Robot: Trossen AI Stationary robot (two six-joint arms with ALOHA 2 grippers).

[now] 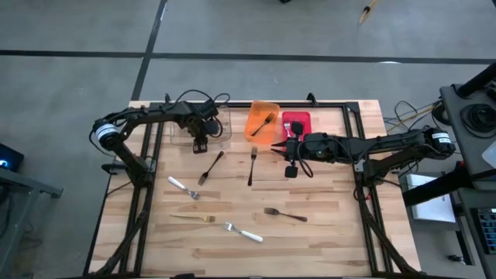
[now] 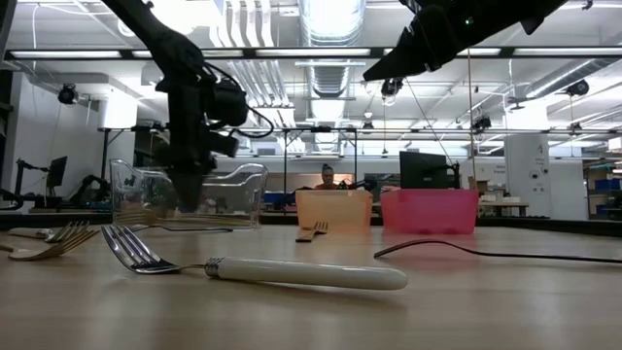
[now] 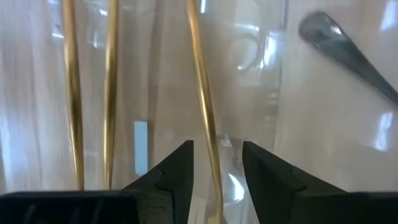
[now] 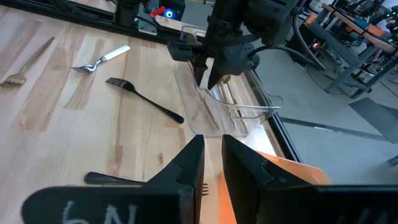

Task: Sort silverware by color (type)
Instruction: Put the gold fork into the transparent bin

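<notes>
Gold-coloured utensils (image 3: 202, 93) stand out inside the clear bin (image 1: 203, 130) at the far edge of the wooden table (image 1: 325, 232), where the left gripper (image 1: 199, 145) points straight down, its dark fingers (image 3: 171, 174) parted around one slim gold handle without pressing on it. That left arm reaches in from the table's left edge, bent at the elbow, cables looping over its wrist. The right arm stretches in level from the right edge, and the right gripper (image 1: 280, 149) hangs above the table just in front of the orange bin (image 1: 262, 121) and the red bin (image 1: 296, 124); its fingers (image 4: 189, 165) stand close together with a thin gap, and nothing shows between them. A black fork (image 1: 263, 122) lies in the orange bin and dark utensils (image 1: 293, 129) in the red one. Loose on the boards, two black forks (image 1: 211, 167) lie near the middle, a third black fork (image 1: 284, 214) toward the right, a gold fork (image 1: 194, 218) and two silver forks with pale handles (image 1: 184, 187) toward the left and the near edge. Seen from table height, one pale-handled fork (image 2: 258, 270) lies closest to the near edge. Beyond the table, a workshop with bright ceiling lights, ducting, monitors and shelving fills the background, and a person (image 2: 328, 178) sits behind the orange bin, far off.
</notes>
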